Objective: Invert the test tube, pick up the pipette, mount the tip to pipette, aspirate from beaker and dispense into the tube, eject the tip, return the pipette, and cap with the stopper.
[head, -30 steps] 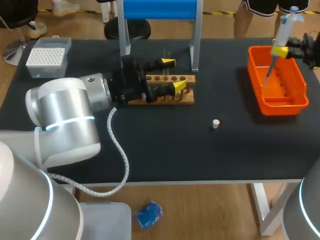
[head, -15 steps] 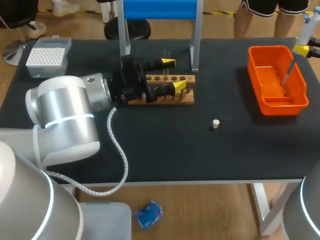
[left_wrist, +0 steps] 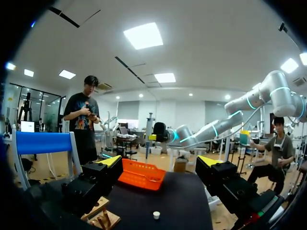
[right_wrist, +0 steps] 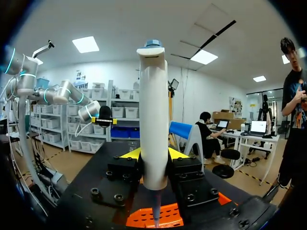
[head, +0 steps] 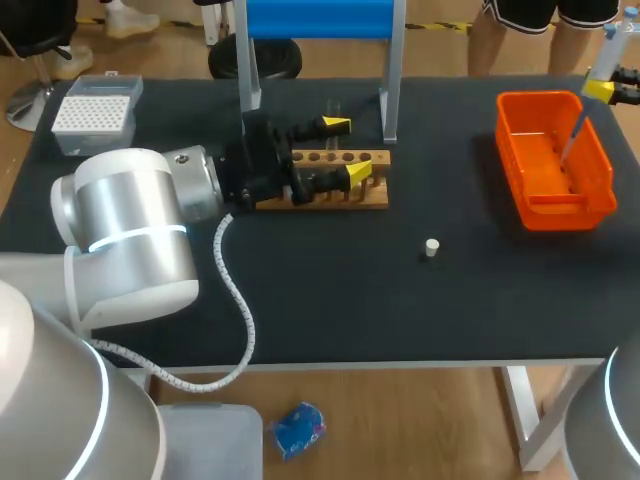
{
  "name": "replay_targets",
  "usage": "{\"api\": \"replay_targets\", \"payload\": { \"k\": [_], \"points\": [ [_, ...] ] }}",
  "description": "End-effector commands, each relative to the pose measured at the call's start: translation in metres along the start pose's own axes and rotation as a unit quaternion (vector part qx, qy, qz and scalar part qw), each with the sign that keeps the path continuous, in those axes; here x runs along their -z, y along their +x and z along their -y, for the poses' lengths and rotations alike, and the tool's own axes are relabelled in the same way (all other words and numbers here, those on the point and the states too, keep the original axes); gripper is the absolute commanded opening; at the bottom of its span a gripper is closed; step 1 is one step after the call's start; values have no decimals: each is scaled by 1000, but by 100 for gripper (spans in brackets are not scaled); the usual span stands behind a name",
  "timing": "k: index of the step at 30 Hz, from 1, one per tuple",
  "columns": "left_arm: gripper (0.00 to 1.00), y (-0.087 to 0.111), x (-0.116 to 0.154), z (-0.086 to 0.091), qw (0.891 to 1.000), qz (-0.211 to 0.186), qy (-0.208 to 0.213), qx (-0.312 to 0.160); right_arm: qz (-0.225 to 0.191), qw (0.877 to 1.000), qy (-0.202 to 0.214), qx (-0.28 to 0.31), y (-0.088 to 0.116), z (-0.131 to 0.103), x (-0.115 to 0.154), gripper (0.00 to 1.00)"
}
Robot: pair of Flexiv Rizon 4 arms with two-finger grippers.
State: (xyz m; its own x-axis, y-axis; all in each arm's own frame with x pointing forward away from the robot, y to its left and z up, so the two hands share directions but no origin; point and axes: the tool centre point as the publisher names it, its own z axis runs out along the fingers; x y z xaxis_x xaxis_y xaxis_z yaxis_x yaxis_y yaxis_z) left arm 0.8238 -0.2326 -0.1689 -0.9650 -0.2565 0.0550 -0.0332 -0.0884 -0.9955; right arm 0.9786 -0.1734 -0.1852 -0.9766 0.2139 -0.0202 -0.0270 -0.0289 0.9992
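- The right gripper (head: 612, 90), at 2 o'clock on the table in the head view, is clamped on the pipette (head: 603, 55). The pipette's thin lower end slants down over the orange bin (head: 512, 150).
- From the right wrist, both yellow-tipped fingers of the right gripper (right_wrist: 153, 154) press the white pipette (right_wrist: 154, 124) from either side. It stands upright between them with its point above the orange bin (right_wrist: 139, 218).
- The left gripper (head: 347, 148) sits near the table's centre over the wooden rack (head: 325, 198). Its fingers are spread wide, with nothing held.
- A clear test tube (head: 333, 106) stands upright at the rack's far side, at 12 o'clock from the left gripper.
- The white stopper (head: 431, 247) lies alone on the black table (head: 330, 300), at 4 o'clock from the rack and well apart from it.
- From the left wrist, the left gripper (left_wrist: 160, 162) gapes open. The stopper (left_wrist: 156, 215) and orange bin (left_wrist: 142, 175) lie ahead of it, and the wooden rack (left_wrist: 103, 219) is under one finger.
- A tip box (head: 93, 112) rests at 10 o'clock on the table.
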Motion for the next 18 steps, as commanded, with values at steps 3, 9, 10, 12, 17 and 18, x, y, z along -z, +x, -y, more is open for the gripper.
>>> {"api": "replay_targets", "payload": {
  "k": [3,9,10,12,17,18],
  "points": [
    [100,1,-2,0,1000,4,1,-1,-46,999,0,-1,-5,5,-6,0],
    [100,1,-2,0,1000,4,1,-1,-41,999,9,6,0,5,-7,0],
    [100,1,-2,0,1000,4,1,-1,-41,999,9,6,0,5,-7,0],
    [100,1,-2,0,1000,4,1,-1,-41,999,9,6,0,5,-7,0],
    [100,1,-2,0,1000,4,1,-1,-41,999,9,6,0,5,-7,0],
    [100,1,-2,0,1000,4,1,-1,-41,999,9,6,0,5,-7,0]
  ]
}}
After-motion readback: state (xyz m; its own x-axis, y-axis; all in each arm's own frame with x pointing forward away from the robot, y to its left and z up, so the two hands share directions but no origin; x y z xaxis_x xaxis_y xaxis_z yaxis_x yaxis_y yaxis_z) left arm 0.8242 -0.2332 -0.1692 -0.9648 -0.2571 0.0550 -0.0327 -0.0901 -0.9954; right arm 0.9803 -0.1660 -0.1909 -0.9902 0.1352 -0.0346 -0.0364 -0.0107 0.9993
